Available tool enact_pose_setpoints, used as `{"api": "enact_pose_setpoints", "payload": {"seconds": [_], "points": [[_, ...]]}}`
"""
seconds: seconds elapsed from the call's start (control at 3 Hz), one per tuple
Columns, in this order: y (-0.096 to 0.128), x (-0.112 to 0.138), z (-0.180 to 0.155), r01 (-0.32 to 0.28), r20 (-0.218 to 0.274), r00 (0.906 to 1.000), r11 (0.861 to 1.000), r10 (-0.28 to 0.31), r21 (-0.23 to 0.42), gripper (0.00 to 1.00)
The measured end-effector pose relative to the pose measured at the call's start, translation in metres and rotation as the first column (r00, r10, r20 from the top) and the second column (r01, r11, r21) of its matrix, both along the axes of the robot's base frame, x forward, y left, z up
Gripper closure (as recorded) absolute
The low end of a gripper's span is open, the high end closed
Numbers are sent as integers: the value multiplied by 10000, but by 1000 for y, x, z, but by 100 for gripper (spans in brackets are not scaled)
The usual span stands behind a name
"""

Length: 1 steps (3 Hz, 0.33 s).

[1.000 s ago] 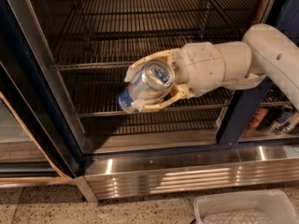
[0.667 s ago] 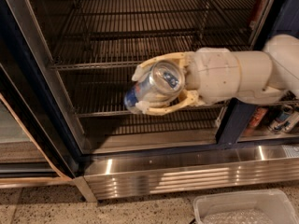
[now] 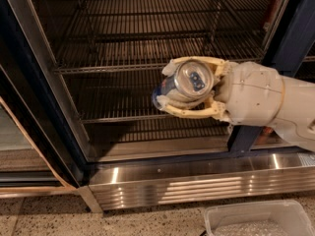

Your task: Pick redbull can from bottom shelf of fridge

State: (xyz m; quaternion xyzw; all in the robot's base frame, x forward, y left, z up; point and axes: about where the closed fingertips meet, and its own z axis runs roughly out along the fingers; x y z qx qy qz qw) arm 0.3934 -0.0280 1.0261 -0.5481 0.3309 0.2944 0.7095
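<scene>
A: Carried further toward three o'clock than a second ago, and closer to the lens: slim blue-and-silver aluminium redbull can (image 3: 189, 85), clamped in the cream two-finger gripper (image 3: 165, 85).

B: Fingers (image 3: 197, 61)?

A: Closed round the can body, one at twelve, one at six, spread barely wider than the can itself. Holding nothing else.

B: Lifted clear?

A: Looks so. Hanging in front of the big navy-framed glass-door fridge (image 3: 29, 63), up at two o'clock from the chrome wire-grid bottom shelf (image 3: 113, 118), touching no rack.

B: Why gripped across the middle?

A: Probably for a firm squeeze on the round wall, leaving both ends free on the way out of the opening.

B: Heading?

A: Shiny silver top and pull tab facing the camera; blue base pointing away toward eight o'clock, into the cabinet. Long axis tipped well off upright, running nearly along the line of sight.

B: Below?

A: Ribbed stainless base panel (image 3: 197, 181), and a clear plastic tub (image 3: 256, 218) at five o'clock.
</scene>
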Motion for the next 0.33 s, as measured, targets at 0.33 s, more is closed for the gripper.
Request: {"api": "enact_pose_setpoints", "payload": {"seconds": [0.33], "points": [[-3, 2, 0, 176, -6, 9998, 9998, -176, 2, 100]]}}
